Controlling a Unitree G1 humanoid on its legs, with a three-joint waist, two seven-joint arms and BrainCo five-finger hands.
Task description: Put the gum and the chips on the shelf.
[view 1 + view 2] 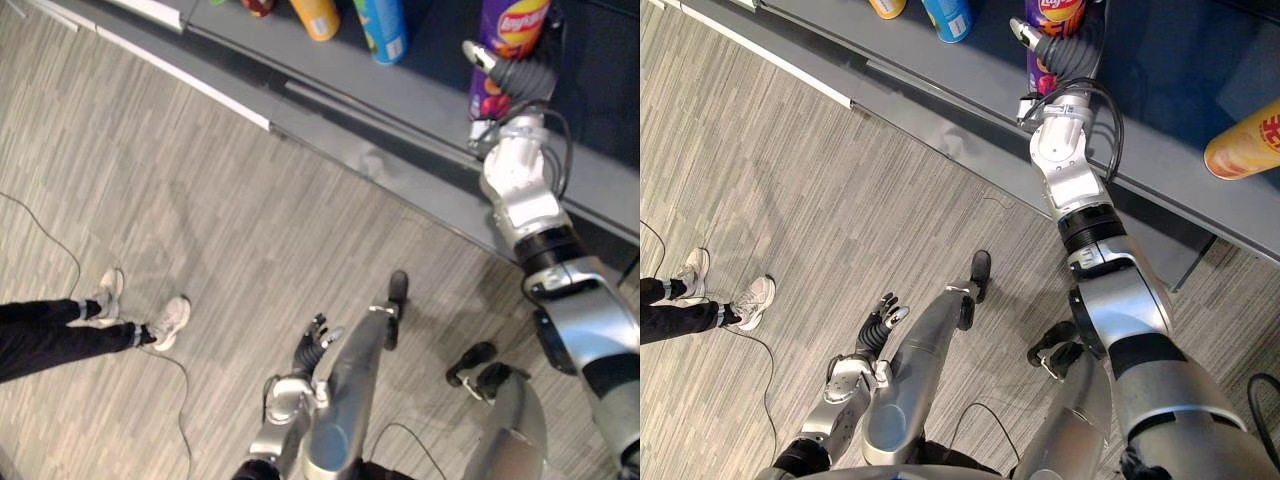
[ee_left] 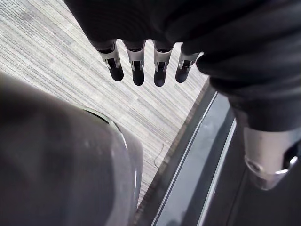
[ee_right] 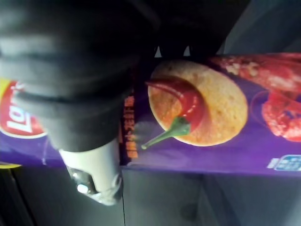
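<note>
One of two nearly done: chips (image 1: 512, 25) upright at the shelf (image 1: 400, 95), right hand (image 1: 515, 78) clamped round the can, not released. Base hidden behind the hand, so whether it is seated is unclear. Gum left to do; where it is, cannot tell. Left hand (image 1: 312, 345) hangs low, fingers relaxed, empty.

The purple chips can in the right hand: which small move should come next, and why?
Probably press it gently straight down to make sure its base rests on the shelf before letting go. The right hand is curled round the purple chips can, held about upright at the shelf board beside a blue can; whether the base already touches is unclear, so releasing without checking may tip it.
</note>
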